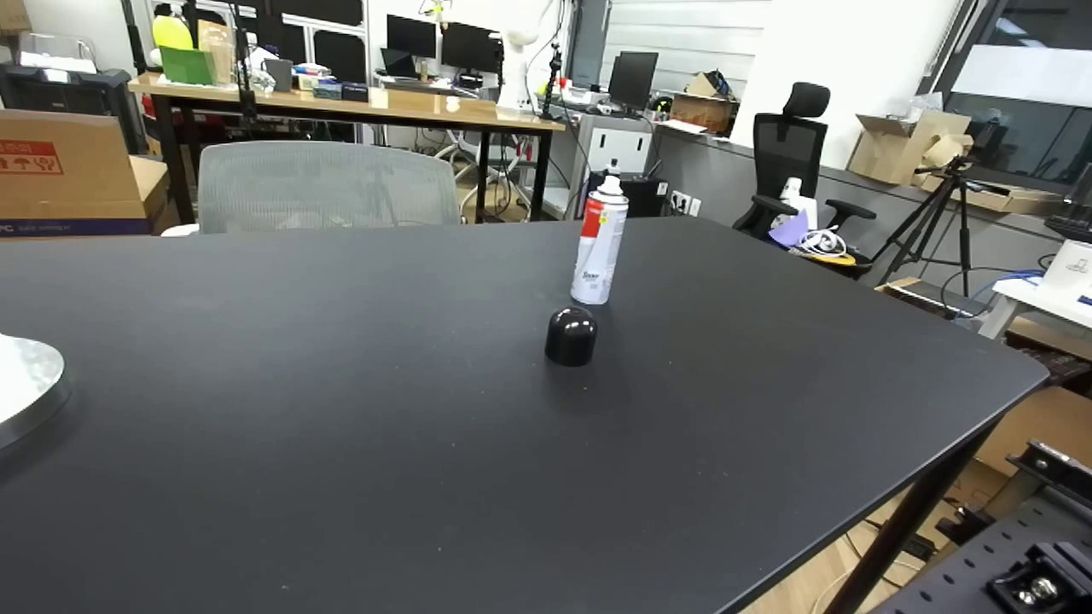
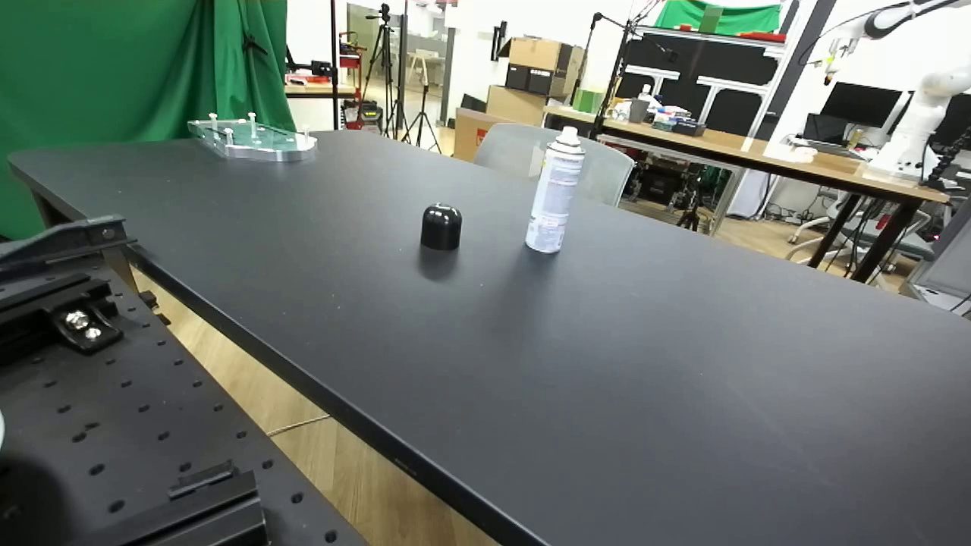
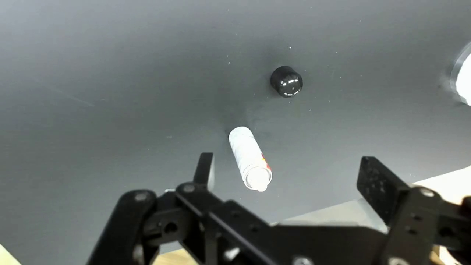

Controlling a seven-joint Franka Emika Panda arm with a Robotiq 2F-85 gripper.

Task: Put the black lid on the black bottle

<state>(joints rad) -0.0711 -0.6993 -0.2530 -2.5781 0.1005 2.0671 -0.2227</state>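
Observation:
The black lid (image 1: 571,337) is a small glossy dome standing on the dark table, open side down as far as I can see. It also shows in an exterior view (image 2: 441,227) and in the wrist view (image 3: 286,81). The bottle (image 1: 600,242), white with a red label patch and a white nozzle, stands upright and uncapped a little apart from the lid. It also shows in an exterior view (image 2: 556,191) and in the wrist view (image 3: 250,158). My gripper (image 3: 287,157) is open and empty, well above the table; neither exterior view shows it.
The dark table (image 1: 341,477) carries a clear glass-like plate with pegs (image 2: 254,142) at one end. A round white thing with a metallic rim (image 1: 30,388) shows at an edge. A grey chair (image 1: 328,188) stands against the table's far side. A perforated black platform (image 2: 152,425) borders the near side.

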